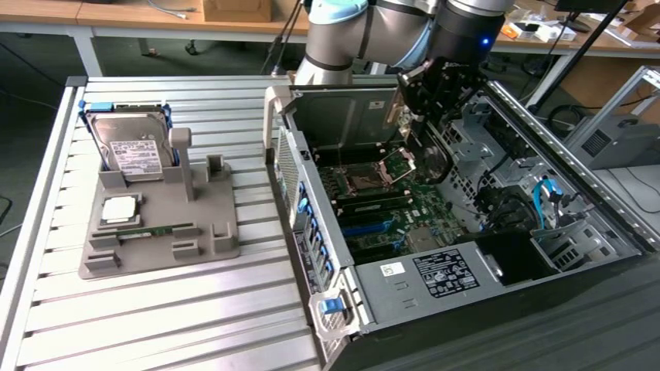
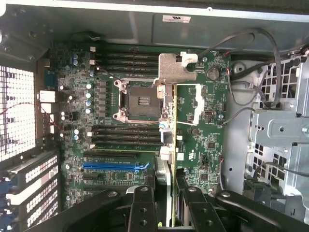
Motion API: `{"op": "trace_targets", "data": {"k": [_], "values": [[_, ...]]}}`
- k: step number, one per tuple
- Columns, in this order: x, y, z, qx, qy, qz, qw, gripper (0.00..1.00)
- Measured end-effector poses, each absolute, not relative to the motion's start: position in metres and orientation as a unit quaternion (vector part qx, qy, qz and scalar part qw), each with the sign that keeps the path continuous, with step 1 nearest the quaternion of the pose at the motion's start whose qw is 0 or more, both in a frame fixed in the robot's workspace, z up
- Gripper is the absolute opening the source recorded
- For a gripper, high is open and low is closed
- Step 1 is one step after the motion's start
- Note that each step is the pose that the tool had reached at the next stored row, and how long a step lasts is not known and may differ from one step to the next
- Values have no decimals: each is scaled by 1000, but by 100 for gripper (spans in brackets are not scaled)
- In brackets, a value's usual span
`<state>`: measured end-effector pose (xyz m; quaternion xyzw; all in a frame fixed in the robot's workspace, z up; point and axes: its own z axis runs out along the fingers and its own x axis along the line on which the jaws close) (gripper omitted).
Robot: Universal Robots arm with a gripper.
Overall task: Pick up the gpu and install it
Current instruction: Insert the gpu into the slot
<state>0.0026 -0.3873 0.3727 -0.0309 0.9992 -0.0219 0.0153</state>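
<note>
Tabletop: long silver slatted metal tabletop (image 1: 154,309); it carries everything here.
Case: big grey steel computer case (image 1: 577,193) lying open on its side along the tabletop's edge on the exterior view's right; my arm reaches down into it.
Motherboard: wide green circuit board (image 2: 203,145) on the case floor; its square silver processor socket (image 2: 142,99) sits bare near the board's middle.
Tray: grey moulded plastic parts tray (image 1: 154,247) near the tabletop's edge on the exterior view's left; a silver hard drive with a white label (image 1: 134,147) stands at its far end, and a narrow green memory stick (image 1: 154,230) lies near its middle.
Gpu: thin green card with a silver metal end bracket (image 2: 166,159); it hangs edge-on above the motherboard inside the case, beside the socket, and I judge it not yet seated.
Claw: my black two-fingered claw (image 2: 168,191) is closed partway, its fingers pinching the gpu between them.
Slot: long blue plastic expansion slot (image 2: 116,165) near the board's edge by the case's vented rear wall; the card's edge looks offset from it.
Doing it well: I think the card must stay square and upright; line up contact edge and bracket before pressing; push straight and evenly; watch the loose grey cables (image 2: 251,72) by the drive-cage wall.
</note>
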Motion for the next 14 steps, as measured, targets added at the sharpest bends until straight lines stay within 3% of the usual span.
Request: {"op": "trace_targets", "data": {"k": [14], "values": [[3,-387,373,-105,994,-21,17,27]]}}
